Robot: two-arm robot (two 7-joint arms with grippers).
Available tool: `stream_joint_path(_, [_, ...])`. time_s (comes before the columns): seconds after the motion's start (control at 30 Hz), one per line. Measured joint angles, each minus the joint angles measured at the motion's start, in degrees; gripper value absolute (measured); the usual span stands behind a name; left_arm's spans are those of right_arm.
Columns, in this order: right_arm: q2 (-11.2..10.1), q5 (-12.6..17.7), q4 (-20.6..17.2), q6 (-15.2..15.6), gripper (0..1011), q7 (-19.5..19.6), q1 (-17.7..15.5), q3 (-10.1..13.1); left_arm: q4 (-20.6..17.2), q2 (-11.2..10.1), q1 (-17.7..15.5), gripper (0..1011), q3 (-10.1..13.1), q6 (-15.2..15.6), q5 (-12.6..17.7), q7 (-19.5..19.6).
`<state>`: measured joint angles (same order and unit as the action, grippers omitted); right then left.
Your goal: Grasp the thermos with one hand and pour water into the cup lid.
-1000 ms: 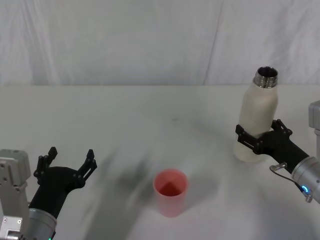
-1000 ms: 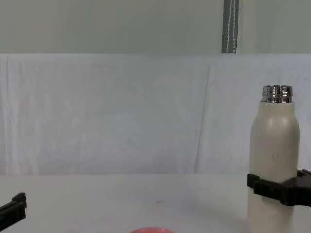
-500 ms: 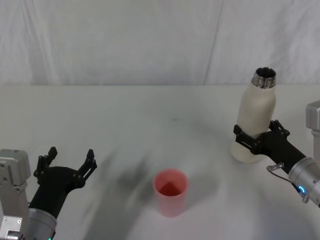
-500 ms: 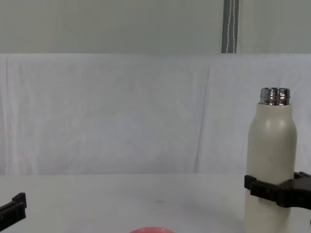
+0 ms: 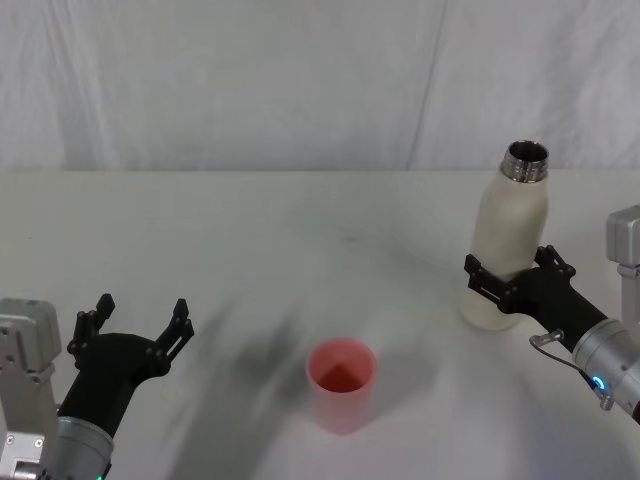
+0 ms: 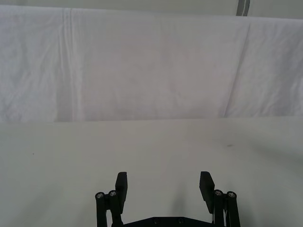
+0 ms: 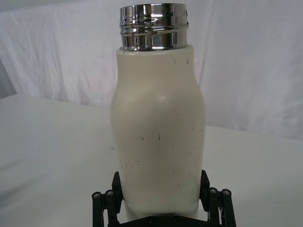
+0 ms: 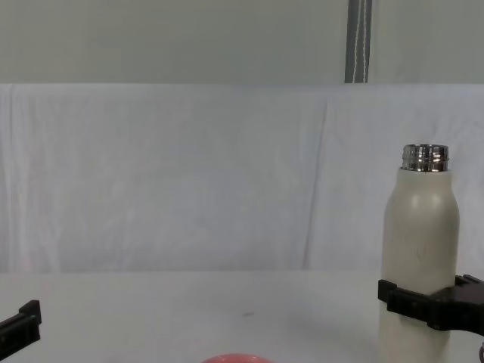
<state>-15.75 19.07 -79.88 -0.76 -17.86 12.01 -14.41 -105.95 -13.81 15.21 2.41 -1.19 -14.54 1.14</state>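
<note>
The cream-white thermos (image 5: pixel 508 240) with its open steel neck stays upright at the right of the table, held low on its body by my right gripper (image 5: pixel 508 283), which is shut on it. The right wrist view has the thermos (image 7: pixel 158 127) between the black fingers (image 7: pixel 116 187). From the chest view, the thermos (image 8: pixel 420 249) and the right gripper (image 8: pixel 423 302) are at the right edge. The pink cup lid (image 5: pixel 341 384) stands open side up at the table's front centre; just its rim (image 8: pixel 229 358) is visible in the chest view. My left gripper (image 5: pixel 135 322) is open at the front left, holding nothing.
The white table (image 5: pixel 250 240) runs back to a white cloth backdrop (image 5: pixel 300 80). A small dark speck (image 5: pixel 349 238) marks the tabletop behind the cup lid. Bare table lies between the cup lid and the thermos.
My right gripper has carried the thermos slightly to the left and lower in view, still upright. The left arm and cup lid have not moved.
</note>
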Motion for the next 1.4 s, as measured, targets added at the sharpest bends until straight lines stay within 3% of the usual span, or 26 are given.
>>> stream_joint_path(1.13, [0.19,-0.21,0.76,0.07,951,-0.20,0.30,-0.04,0.00,0.00,0.00,1001,0.00,0.00,0.00,0.00])
stream_joint_path(1.23, [0.19,-0.18,0.71,0.05,1001,-0.21,0.29,-0.03,0.00,0.00,0.00,1001,0.00,0.00,0.00,0.00])
stream_joint_path(1.4, [0.19,-0.18,0.69,0.05,1001,-0.20,0.28,-0.03,0.00,0.00,0.00,1001,0.00,0.00,0.00,0.00])
